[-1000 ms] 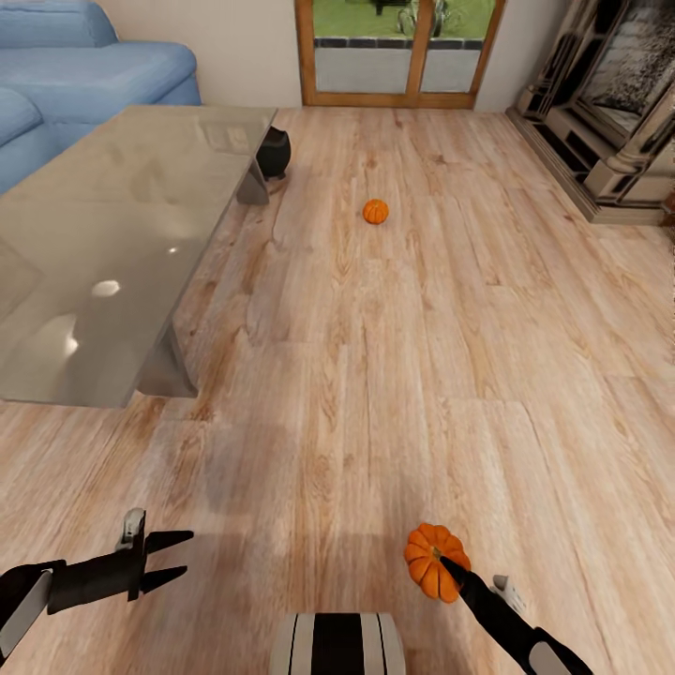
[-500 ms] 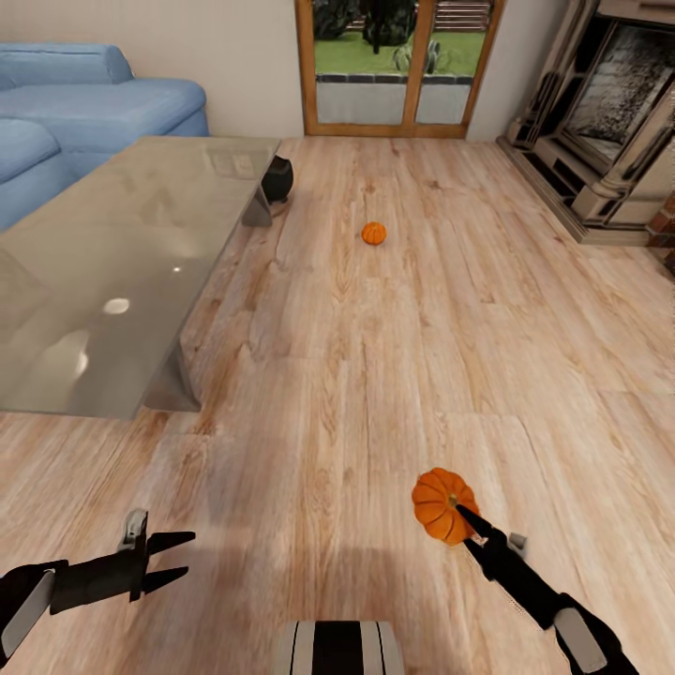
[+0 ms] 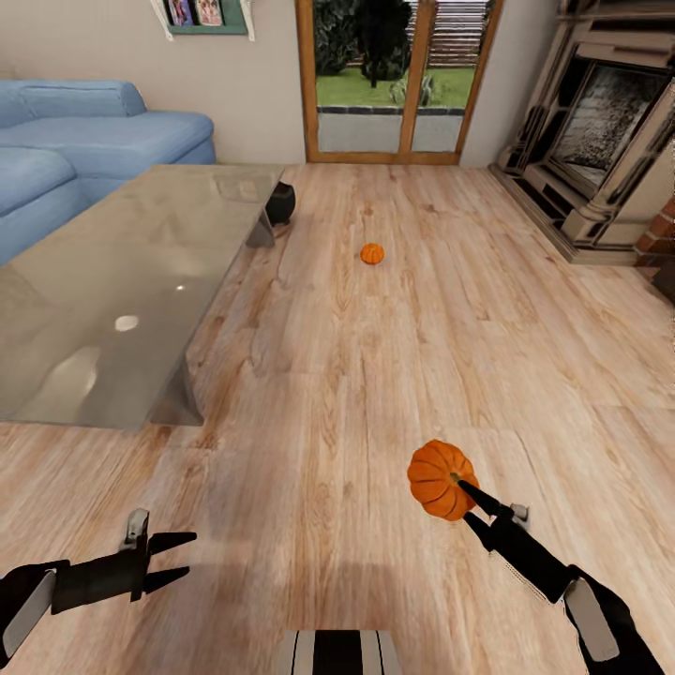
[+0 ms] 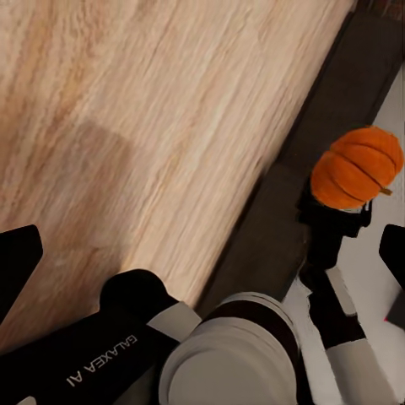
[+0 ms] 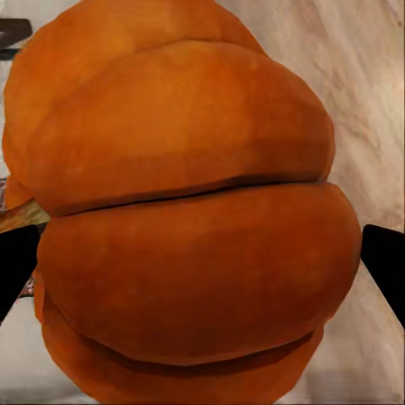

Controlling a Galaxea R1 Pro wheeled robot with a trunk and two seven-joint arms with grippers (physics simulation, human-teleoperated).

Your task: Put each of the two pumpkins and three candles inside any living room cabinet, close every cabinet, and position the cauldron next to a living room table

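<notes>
My right gripper (image 3: 457, 485) is shut on an orange pumpkin (image 3: 439, 478) and holds it above the wooden floor at the lower right of the head view. In the right wrist view that pumpkin (image 5: 194, 219) sits between the two black fingertips (image 5: 384, 261). The left wrist view also catches this pumpkin (image 4: 354, 167) on the right arm. A second pumpkin (image 3: 372, 253) lies on the floor farther ahead. The black cauldron (image 3: 280, 202) stands on the floor at the far corner of the glass table (image 3: 122, 281). My left gripper (image 3: 178, 553) hangs open and empty at the lower left. Candles and cabinet are out of view.
A blue sofa (image 3: 94, 141) stands behind the table at the left. A stone fireplace (image 3: 600, 141) fills the right wall, and a glazed door (image 3: 403, 75) is straight ahead. Bare wooden floor (image 3: 375, 375) stretches between me and the far pumpkin.
The head view has tilted up, showing more of the far wall. My right gripper has lifted the held pumpkin higher and a little forward. The left gripper has stayed put.
</notes>
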